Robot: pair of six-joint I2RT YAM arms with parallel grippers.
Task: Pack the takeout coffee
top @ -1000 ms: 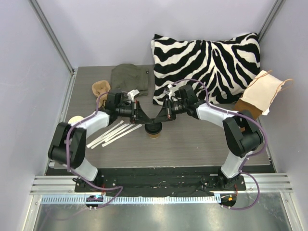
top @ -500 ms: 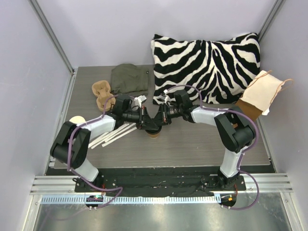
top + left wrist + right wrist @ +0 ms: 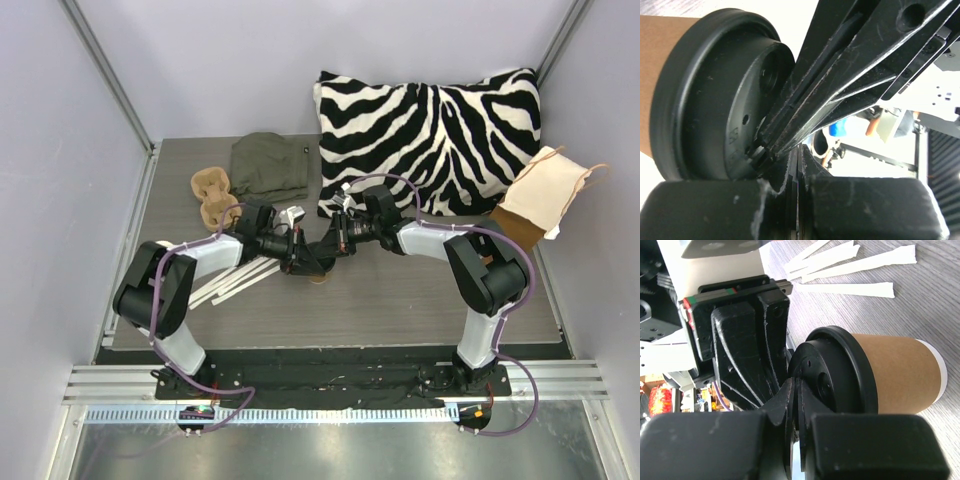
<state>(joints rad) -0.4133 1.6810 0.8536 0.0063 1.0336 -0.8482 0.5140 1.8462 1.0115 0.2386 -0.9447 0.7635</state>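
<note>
My left tool (image 3: 796, 162) is pressed together. Its two black fingers leave only a hairline seam between them, and their tips rest on top of the black lid (image 3: 715, 100). My right tool (image 3: 794, 397) is likewise squeezed to a thin slit. Its tips touch the same lid near the middle, nose to nose with the left one. Neither tool pinches anything.

The coffee cup (image 3: 895, 375) stands upright on the worktop (image 3: 925, 315), directly beneath both sets of tips, with the lid on its mouth. The cup is smooth tan-brown paper, round and slightly tapered, with a pale band at the end away from the lid. The lid is matte black plastic with a raised outer rim and a sunken centre pierced by small holes. My fingers are hard black plastic, scuffed and rough along the edges. The worktop is grey with a wood grain.

Both my arms reach forward and bend inward, with the forearms low and sloping down toward each other, so they form a shallow V that closes over the cup. Flat white paper strips (image 3: 850, 289) lie on the worktop behind the left tool, alongside that forearm. A tan moulded cup carrier (image 3: 210, 192) sits well apart, out past my left wrist.
</note>
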